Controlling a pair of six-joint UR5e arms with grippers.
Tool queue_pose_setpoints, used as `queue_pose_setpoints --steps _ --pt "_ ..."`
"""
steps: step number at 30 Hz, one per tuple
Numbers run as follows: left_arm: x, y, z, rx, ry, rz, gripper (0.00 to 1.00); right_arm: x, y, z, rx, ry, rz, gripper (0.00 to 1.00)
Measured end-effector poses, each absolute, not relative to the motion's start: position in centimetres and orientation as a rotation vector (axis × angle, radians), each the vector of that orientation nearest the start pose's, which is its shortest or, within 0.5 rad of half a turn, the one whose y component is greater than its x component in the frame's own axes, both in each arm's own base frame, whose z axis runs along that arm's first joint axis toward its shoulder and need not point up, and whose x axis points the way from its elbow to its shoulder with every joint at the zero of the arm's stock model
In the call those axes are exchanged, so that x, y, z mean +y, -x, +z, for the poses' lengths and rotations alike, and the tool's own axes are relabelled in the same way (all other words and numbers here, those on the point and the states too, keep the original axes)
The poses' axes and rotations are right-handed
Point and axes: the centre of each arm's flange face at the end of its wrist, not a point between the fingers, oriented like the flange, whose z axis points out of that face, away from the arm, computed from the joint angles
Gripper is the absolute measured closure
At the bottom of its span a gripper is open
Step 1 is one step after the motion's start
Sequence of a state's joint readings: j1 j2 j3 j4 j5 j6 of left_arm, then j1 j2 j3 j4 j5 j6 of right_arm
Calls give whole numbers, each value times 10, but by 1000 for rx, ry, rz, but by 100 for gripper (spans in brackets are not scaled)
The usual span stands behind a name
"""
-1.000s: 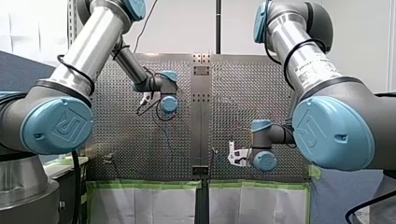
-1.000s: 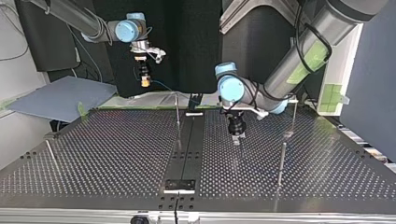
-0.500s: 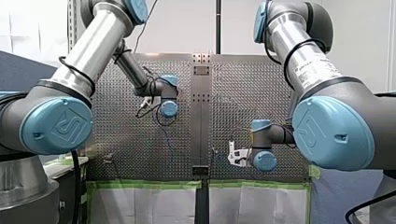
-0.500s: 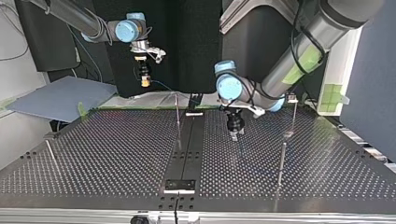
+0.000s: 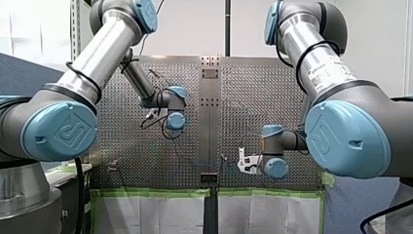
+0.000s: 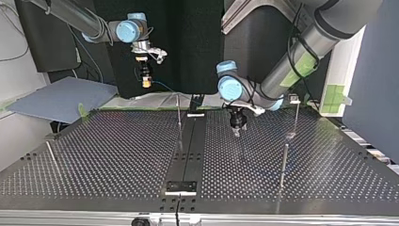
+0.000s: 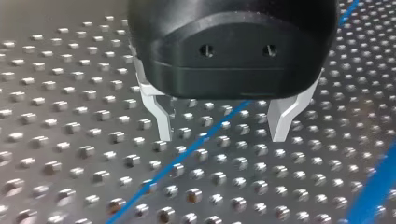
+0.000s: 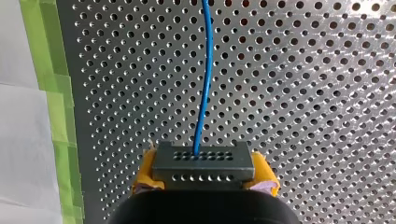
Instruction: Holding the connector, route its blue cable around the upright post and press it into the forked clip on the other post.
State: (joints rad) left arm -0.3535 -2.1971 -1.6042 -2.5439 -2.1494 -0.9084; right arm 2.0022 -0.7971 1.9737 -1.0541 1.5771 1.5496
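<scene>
Toward the bench's (image 6: 117,155) arm-side edge has crept my left tool (image 7: 222,136) — open over the blue cable (image 7: 187,156), not gripping it; right tool (image 8: 204,184) clamps connector (image 8: 203,163).

So the connector (image 8: 203,161) was a small dark grey block with two rows of tiny holes. It sat clamped between the yellow pads (image 8: 144,173) of our right end effector (image 8: 204,173), up high off the desk (image 6: 117,146). Its blue cable (image 8: 205,74) came out of an upper-row hole and ran ahead with a gentle bend. It also crossed slantwise between our left end effector's (image 7: 224,133) spread fingers (image 7: 161,116), touching neither. A thin post (image 6: 179,117) stood upright near the desk's middle. A second post (image 6: 297,117), at the top view's right, had a small head (image 6: 295,99), too tiny to tell if forked.
</scene>
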Motion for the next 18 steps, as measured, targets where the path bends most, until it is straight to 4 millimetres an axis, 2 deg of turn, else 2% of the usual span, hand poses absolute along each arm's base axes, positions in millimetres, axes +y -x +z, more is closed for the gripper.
queue_pose_setpoints --steps 18 --pt "-297 -574 146 1623 -446 712 0 -430 -344 -7 -1027 -1630 1421 100"
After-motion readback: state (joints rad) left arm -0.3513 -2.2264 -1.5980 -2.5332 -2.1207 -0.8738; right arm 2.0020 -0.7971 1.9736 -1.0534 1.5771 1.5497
